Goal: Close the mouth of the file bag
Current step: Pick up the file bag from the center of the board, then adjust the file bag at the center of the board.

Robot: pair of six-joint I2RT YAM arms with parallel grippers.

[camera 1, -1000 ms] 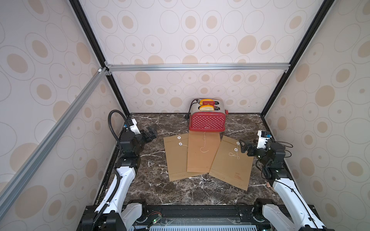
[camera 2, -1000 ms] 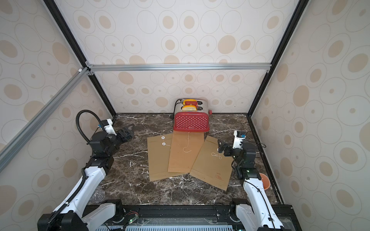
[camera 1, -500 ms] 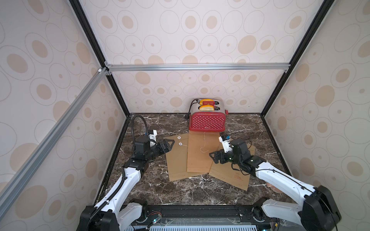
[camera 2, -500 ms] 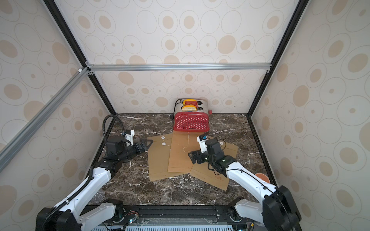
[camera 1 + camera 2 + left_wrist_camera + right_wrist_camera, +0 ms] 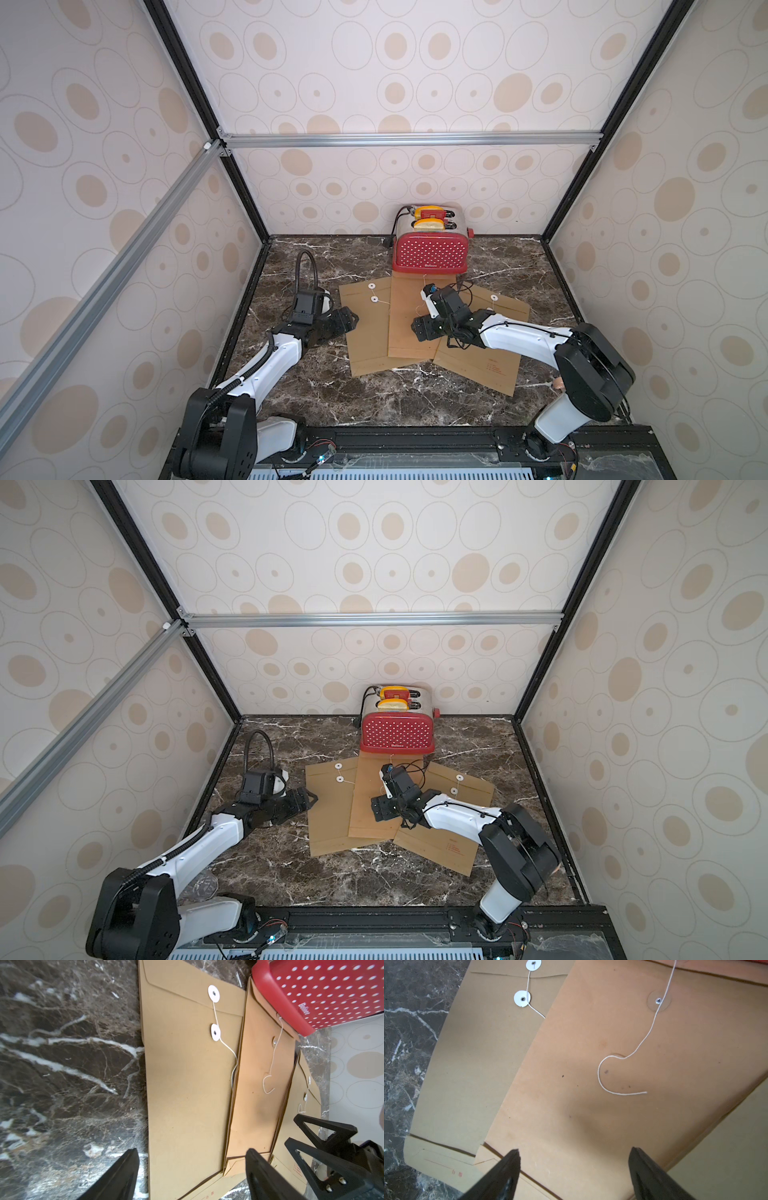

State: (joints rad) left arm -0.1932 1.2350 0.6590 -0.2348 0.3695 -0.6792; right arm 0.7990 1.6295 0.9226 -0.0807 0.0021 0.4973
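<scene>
Middle file bag (image 5: 402, 305) flat, string (image 5: 598, 1073) loose

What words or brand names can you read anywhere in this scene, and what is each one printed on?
"Belinee": white brand name low on the front of the toaster; the last letters are uncertain.
Red print near the bottom edge of the left bag: two characters, too blurred to read.
Red print low on the right bag: a few short lines, too small to read.
Nothing else legible.
</scene>
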